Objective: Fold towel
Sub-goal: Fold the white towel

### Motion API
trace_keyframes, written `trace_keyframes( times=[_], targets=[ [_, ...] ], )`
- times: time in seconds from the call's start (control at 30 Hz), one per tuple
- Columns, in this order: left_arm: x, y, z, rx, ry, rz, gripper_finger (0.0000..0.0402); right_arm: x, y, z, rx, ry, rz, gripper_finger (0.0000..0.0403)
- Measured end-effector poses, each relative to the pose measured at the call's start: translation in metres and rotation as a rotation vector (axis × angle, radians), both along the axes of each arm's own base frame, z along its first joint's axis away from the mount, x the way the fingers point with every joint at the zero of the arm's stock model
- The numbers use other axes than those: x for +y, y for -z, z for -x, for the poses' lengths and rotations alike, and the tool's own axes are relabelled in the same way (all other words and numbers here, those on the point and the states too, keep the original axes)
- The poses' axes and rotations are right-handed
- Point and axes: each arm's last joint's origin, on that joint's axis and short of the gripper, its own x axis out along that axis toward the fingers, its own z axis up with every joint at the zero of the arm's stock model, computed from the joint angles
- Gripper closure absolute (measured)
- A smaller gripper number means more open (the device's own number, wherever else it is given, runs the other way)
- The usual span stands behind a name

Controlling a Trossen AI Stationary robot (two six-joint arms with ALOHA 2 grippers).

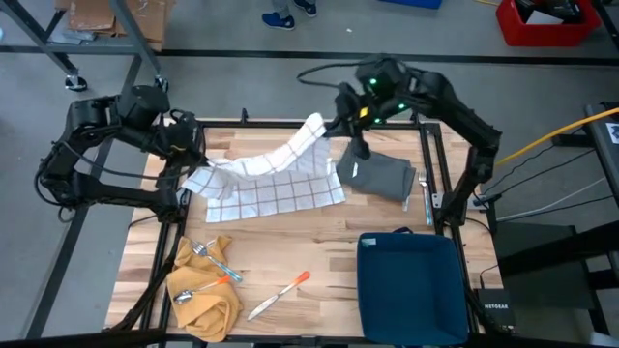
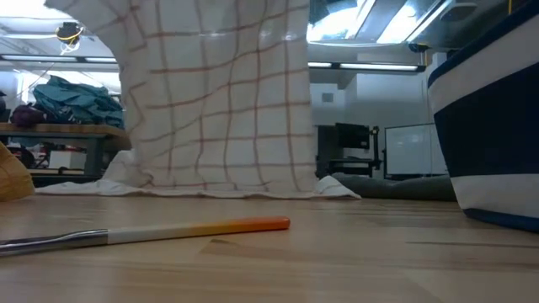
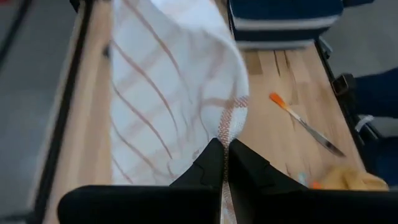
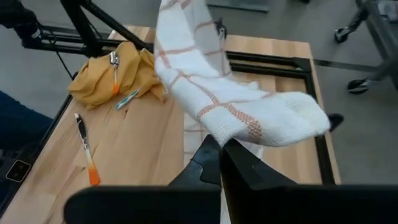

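A white towel with thin brown checks (image 1: 276, 179) is lifted at two places and hangs as a curtain in the low view (image 2: 210, 93). Its lower edge (image 2: 210, 190) lies on the wooden table (image 1: 319, 256). My left gripper (image 1: 193, 157) is shut on the towel near the table's far left corner. My right gripper (image 1: 332, 124) is shut on it higher up, near the middle of the far edge. Both wrist views show shut fingers with cloth between them, at my left gripper (image 3: 224, 158) and my right gripper (image 4: 221, 155). My left gripper pinches the towel's hem at its woven band (image 3: 232, 124) between its two fingers, slanting down from the table's left. The cloth spreads away from the fingers, slack, down to the table. My right gripper pinches the towel at a banded end (image 4: 239, 127) between its two fingers, slanting down from the far right. A thick bunched fold (image 4: 292, 118) bulges beside the fingers. The rest hangs down in a slack strip toward the table.
A folded grey cloth (image 1: 377, 176) lies at the far right, just below my right gripper. A dark blue bin (image 1: 411, 285) stands at the near right. A yellow cloth with cutlery (image 1: 203, 285) lies near left, with an orange-handled knife (image 1: 280, 293) beside it.
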Motion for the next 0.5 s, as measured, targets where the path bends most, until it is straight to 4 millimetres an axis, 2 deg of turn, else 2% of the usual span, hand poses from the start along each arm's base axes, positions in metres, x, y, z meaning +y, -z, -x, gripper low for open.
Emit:
trace_keyframes(
  times=[0.17, 0.27, 0.5],
  targets=[
    [-0.004, 0.008, 0.009, 0.069, -0.083, 0.116, 0.0396, -0.002, 0.008, 0.012, 0.117, 0.018, -0.050, 0.0401],
    [-0.005, 0.017, 0.010, 0.094, -0.104, 0.155, 0.0396, -0.002, 0.017, 0.009, 0.179, 0.011, -0.077, 0.0401],
    [-0.006, 0.061, 0.002, 0.248, -0.104, 0.238, 0.0396, -0.004, 0.039, 0.002, 0.261, -0.022, -0.142, 0.0401]
  ],
)
